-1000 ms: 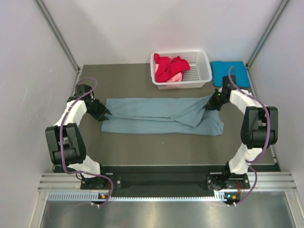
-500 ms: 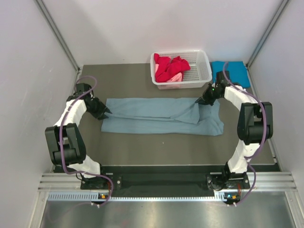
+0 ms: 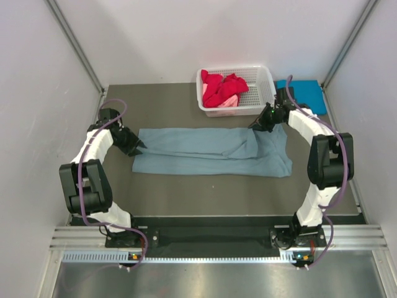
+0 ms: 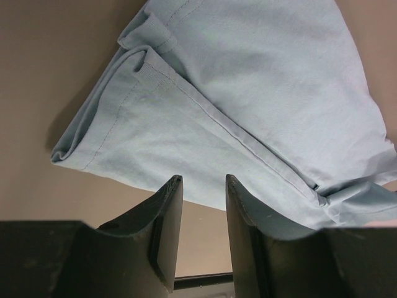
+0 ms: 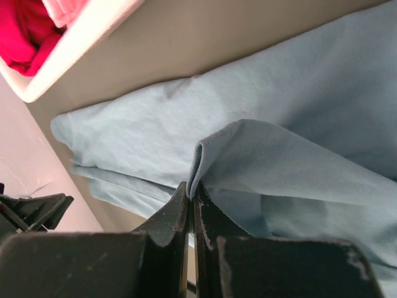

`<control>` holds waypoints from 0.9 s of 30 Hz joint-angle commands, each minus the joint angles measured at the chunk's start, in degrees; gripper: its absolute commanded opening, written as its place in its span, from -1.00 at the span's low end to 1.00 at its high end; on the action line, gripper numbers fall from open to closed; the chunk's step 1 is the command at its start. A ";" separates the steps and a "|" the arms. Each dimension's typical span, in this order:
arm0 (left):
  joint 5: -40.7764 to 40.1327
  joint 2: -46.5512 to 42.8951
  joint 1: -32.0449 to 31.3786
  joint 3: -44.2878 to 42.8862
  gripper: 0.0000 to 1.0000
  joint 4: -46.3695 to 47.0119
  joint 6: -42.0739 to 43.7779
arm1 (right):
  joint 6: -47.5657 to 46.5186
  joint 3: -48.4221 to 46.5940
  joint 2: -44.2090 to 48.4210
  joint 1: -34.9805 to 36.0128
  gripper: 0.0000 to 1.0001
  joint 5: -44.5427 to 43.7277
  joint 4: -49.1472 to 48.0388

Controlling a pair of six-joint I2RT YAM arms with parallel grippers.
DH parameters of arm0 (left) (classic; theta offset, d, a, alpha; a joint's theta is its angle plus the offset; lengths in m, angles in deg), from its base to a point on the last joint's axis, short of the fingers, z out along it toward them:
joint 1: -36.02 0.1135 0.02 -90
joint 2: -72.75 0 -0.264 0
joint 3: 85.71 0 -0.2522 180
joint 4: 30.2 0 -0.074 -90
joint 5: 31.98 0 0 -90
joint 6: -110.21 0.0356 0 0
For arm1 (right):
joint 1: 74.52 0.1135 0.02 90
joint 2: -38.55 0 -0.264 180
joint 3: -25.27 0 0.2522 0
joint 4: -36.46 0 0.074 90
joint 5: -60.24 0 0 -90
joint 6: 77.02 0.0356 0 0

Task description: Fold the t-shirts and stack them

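Basket (image 3: 251, 107) of white lattice stands at the far side of the table (image 3: 173, 105) in the top view. Inside it, toward its left side, lies a crumpled red shirt (image 3: 222, 85), and a pink shirt (image 3: 230, 101) shows at the front edge of the red one. A folded turquoise shirt (image 3: 308, 94) lies just to the right of the basket, on the table. In front of the basket the grey-blue shirt (image 3: 198, 152) is laid out as a long band; it goes from far left of the basket to a little past its right side. The left gripper (image 3: 138, 148) is at the left end of this band, well apart from the basket. The right gripper (image 3: 255, 124) is near the front right corner of the basket and holds up a part of the grey-blue shirt there.

From the left wrist, the left gripper (image 4: 203, 180) has its jaws partly apart, a narrow gap with nothing between them. The grey-blue shirt (image 4: 260, 93) lies flat just beyond the fingertips, with a folded sleeve and its stitched hem toward the left. The fingertips do not touch the cloth.

From the right wrist, the right gripper (image 5: 191, 189) is closed tight on a raised fold of the grey-blue shirt (image 5: 298, 105). The cloth goes up from the table into the jaws as a small peak. The basket (image 5: 80, 40) is at the upper left, apart from the held fold, with the red shirt (image 5: 22, 31) and the pink shirt (image 5: 59, 7) visible in it.
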 commanded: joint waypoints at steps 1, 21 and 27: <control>0.65 -0.06 0.11 -1.32 -0.22 1.69 0.79 | 1.16 -3.37 -0.81 0.33 -1.00 0.76 -2.65; 1.09 -0.06 0.11 -1.06 -0.22 1.87 0.88 | 4.85 -5.92 -2.66 0.16 -0.99 1.81 -4.85; 1.18 -0.32 0.19 -0.62 -0.22 1.78 1.23 | 10.47 -3.29 -3.01 -0.54 -0.96 3.56 -8.96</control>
